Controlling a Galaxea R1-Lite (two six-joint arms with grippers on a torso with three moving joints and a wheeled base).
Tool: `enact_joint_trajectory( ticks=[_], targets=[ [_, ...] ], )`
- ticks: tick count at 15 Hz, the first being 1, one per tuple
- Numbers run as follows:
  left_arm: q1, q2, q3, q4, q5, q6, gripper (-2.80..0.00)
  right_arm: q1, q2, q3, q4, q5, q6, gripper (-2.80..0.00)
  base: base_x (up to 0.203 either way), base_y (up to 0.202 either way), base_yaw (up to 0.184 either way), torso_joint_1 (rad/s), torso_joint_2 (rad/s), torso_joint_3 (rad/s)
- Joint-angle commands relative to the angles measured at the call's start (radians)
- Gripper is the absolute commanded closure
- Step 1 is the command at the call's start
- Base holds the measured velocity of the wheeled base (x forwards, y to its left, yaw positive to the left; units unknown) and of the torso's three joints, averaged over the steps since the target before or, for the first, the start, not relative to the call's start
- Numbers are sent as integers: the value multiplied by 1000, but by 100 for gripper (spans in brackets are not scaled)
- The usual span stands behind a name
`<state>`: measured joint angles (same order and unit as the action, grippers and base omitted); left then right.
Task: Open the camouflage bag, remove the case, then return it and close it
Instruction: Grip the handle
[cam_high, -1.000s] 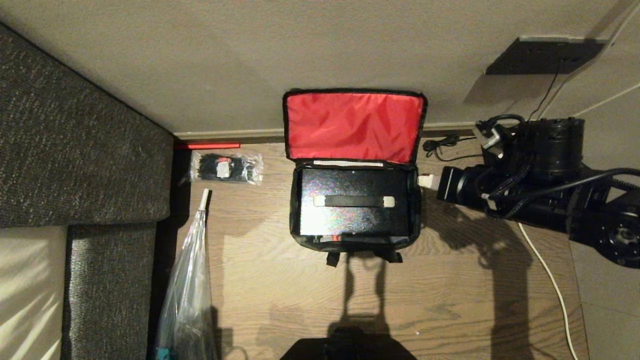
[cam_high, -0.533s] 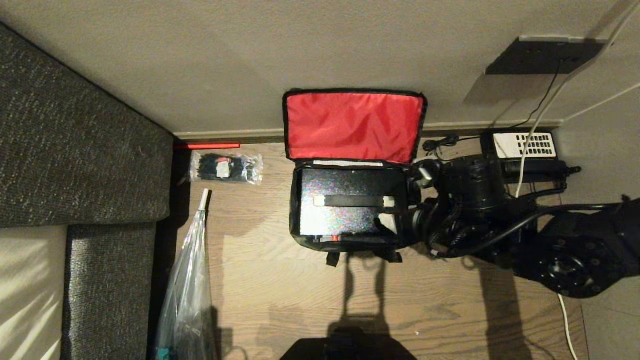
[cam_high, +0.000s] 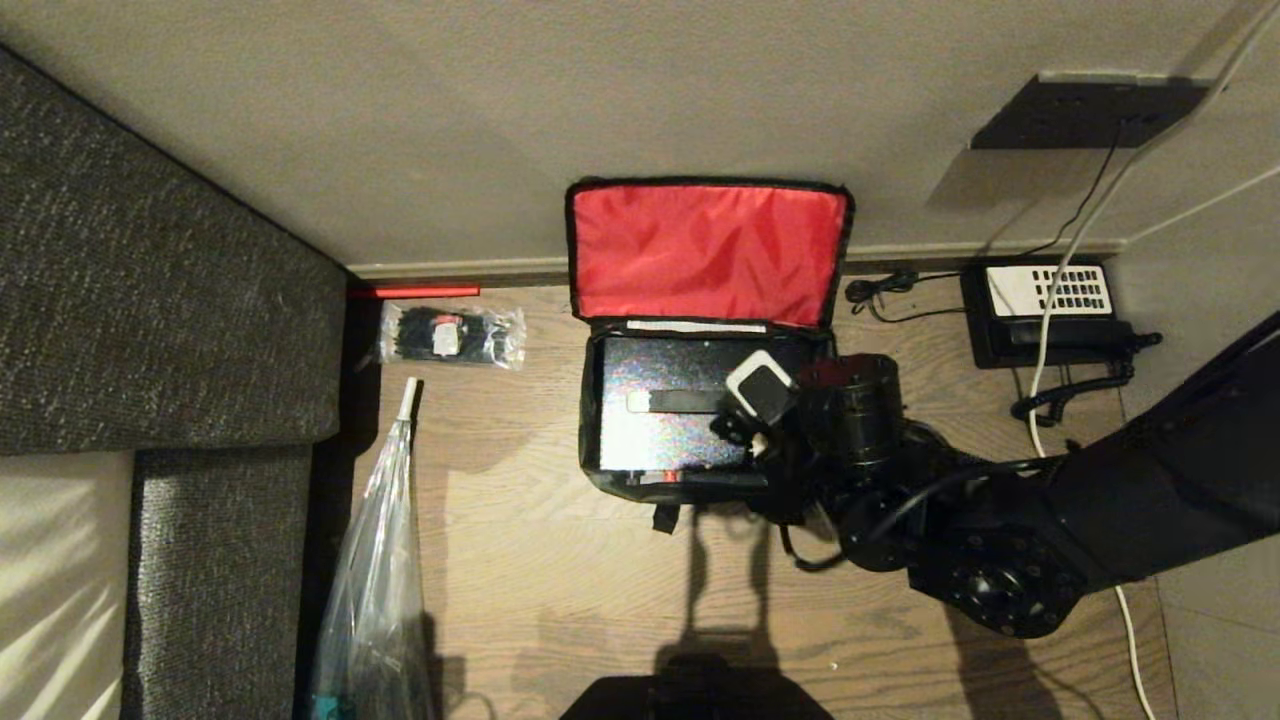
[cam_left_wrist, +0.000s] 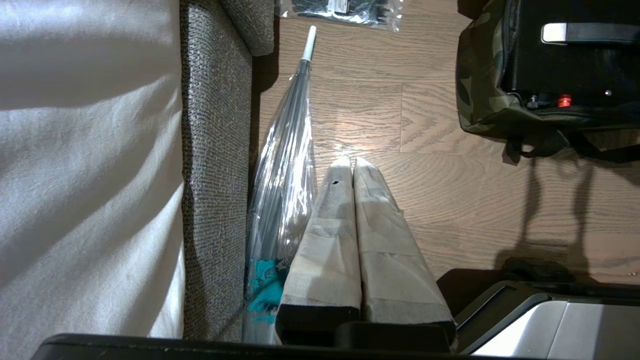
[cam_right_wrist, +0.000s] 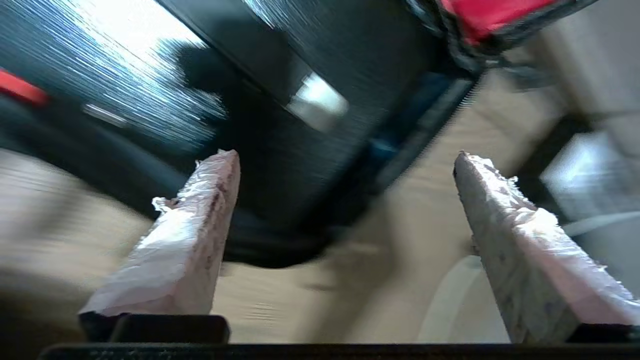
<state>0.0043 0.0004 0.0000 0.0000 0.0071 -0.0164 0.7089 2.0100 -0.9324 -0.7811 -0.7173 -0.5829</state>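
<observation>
Camouflage bag (cam_high: 600, 470) lid open, case (cam_high: 660, 400) inside, right gripper (cam_right_wrist: 345, 160) fingers wide, empty, over its right edge, bare floor (cam_high: 560, 580) in front

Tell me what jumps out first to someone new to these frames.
The camouflage bag on the wood floor by the wall, its red-lined lid flung open, with the case lying flat inside. The right gripper hangs open over the case's right end. The left gripper sits shut, low beside the sofa.

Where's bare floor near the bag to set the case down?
Bare floor lies between the camouflage bag and the clear umbrella, and in front of the bag. The side toward the telephone is crowded: cables and the right end effector, open over the case.
</observation>
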Motion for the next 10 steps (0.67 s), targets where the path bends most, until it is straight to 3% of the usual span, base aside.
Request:
enact_joint_trajectory(
  ticks=[1,3,6,10],
  targets=[
    [0,-2,3,0,1,0,0,5,105,9,-144,-46,-108,-280,0,0,0,0,0,0],
    [0,-2,3,0,1,0,0,26,189,9,-314,-47,-149,-280,0,0,0,0,0,0],
    [0,-2,3,0,1,0,0,34,210,41,-491,-41,-465,-280,0,0,0,0,0,0],
    [0,-2,3,0,1,0,0,37,219,50,-556,31,-656,-280,0,0,0,0,0,0]
  ],
)
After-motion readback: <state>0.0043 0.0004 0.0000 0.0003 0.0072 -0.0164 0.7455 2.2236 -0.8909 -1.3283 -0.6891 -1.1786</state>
